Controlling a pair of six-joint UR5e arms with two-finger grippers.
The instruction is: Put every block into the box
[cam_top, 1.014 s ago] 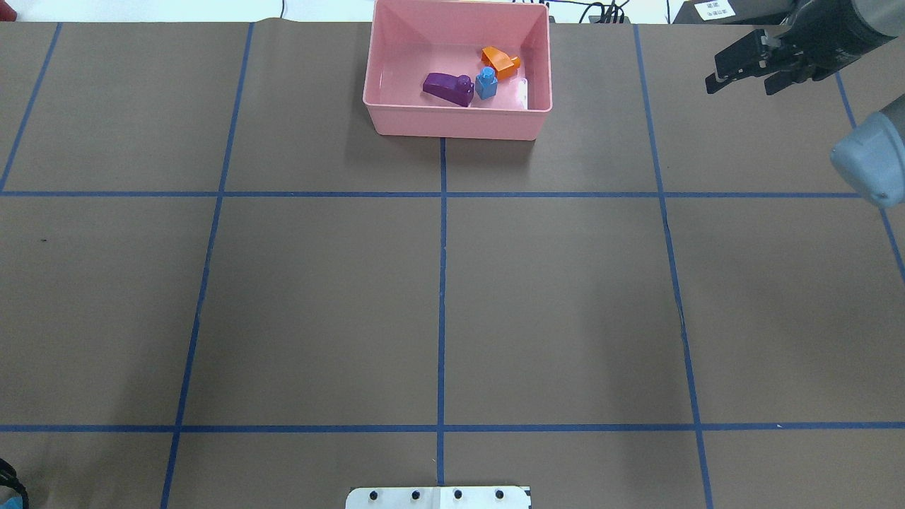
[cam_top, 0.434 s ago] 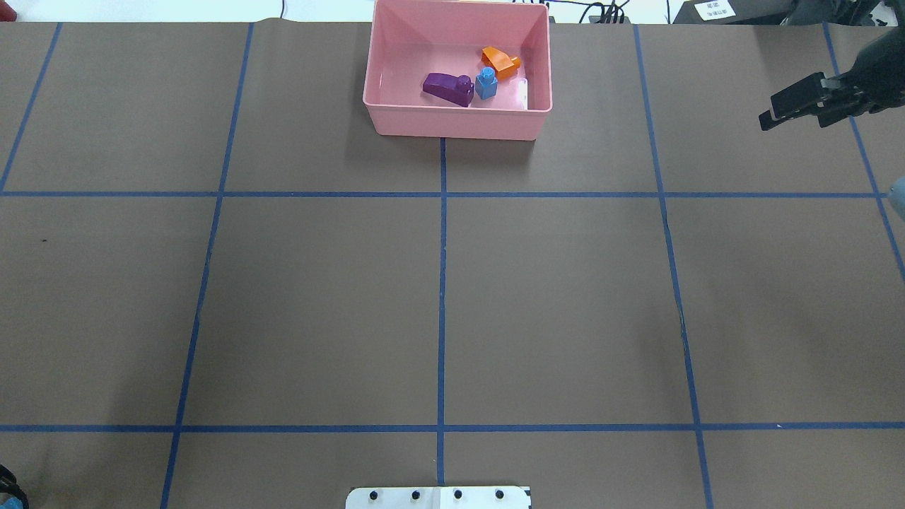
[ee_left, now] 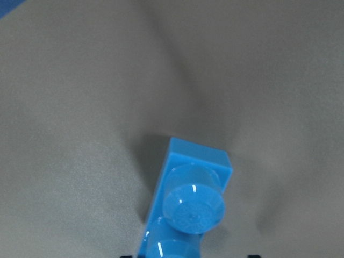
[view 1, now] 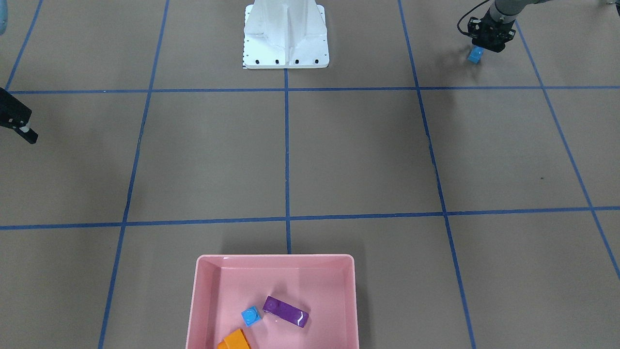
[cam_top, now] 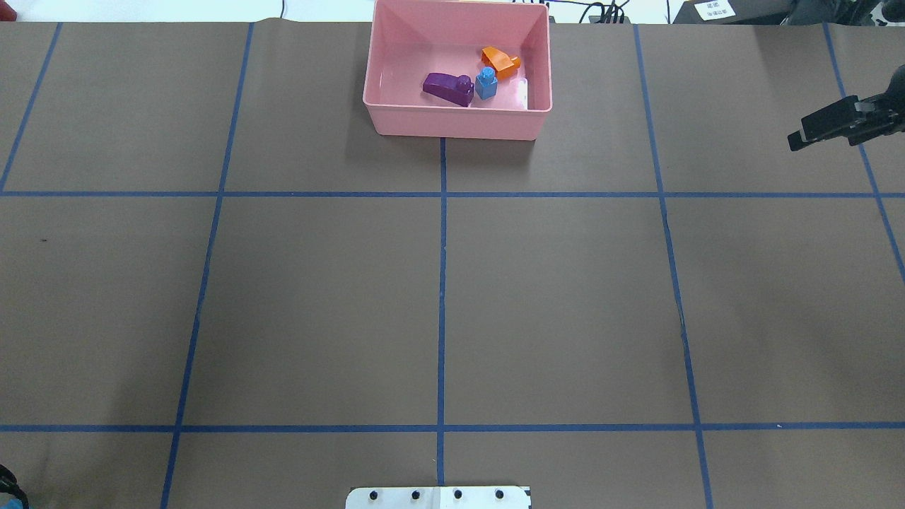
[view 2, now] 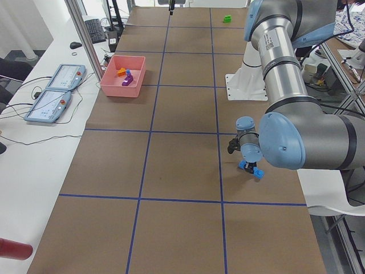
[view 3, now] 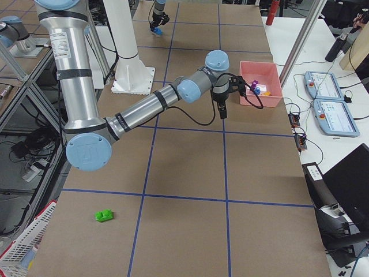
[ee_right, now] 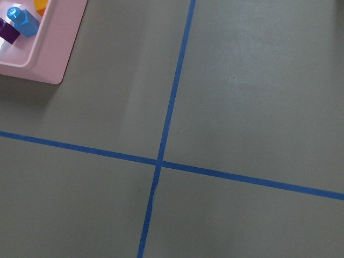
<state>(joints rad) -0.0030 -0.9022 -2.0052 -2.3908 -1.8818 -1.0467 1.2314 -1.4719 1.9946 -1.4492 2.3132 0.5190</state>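
The overhead view looks down from behind the robot [view 1: 286, 34]; the front view faces it across the desk [cam_top: 565, 283], both sharing the pink box [cam_top: 456, 124]. Side views look along the desk from its ends.

Brown tbl cover [cam_top: 318, 297] w/ blue tape grid [cam_top: 441, 318]; two pendants [view 2: 67, 76] on white side bench [view 2: 34, 154]; keyboard [view 2: 94, 29]; red cylinder [view 2: 14, 249].

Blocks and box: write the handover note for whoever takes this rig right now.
Left gripper: down right over the long light-blue block; grip unconfirmed.
Right gripper: off the table, nothing in it; open or shut unclear.
Done: orange block, purple block and small light-blue block lie in the box.
Left: the long light-blue block, then the green block, lying on the table at the right arm's end.
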